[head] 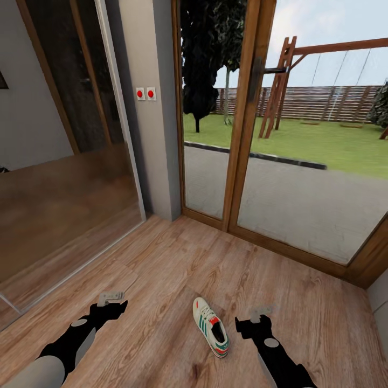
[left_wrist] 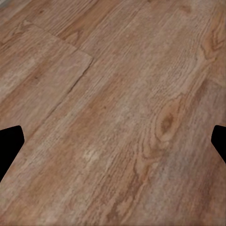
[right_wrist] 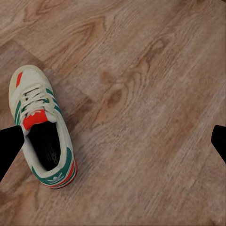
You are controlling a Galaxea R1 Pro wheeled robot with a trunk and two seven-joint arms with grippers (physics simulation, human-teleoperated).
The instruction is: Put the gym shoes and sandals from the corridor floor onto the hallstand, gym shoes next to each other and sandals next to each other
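One gym shoe [head: 211,326], white with teal stripes and a red-orange tongue, lies upright on the corridor floor [head: 161,253], toe pointing away from me. In the right wrist view the same gym shoe [right_wrist: 41,126] lies beside one fingertip, mostly within the gap as seen, on the floor beyond it. My right gripper [head: 261,312] hovers open just right of the shoe, apart from it, and holds nothing [right_wrist: 113,141]. To the shoe's left, my left gripper [head: 110,297] is open over bare planks [left_wrist: 113,141]. The sandals and the hallstand are out of view.
A wood-framed glass door [head: 245,134] closes the corridor ahead, with a yard behind it. A mirrored sliding panel [head: 64,178] runs along the left. A grey wall post with two red switches [head: 145,94] stands between them. A pale wall [head: 380,307] is at the right edge.
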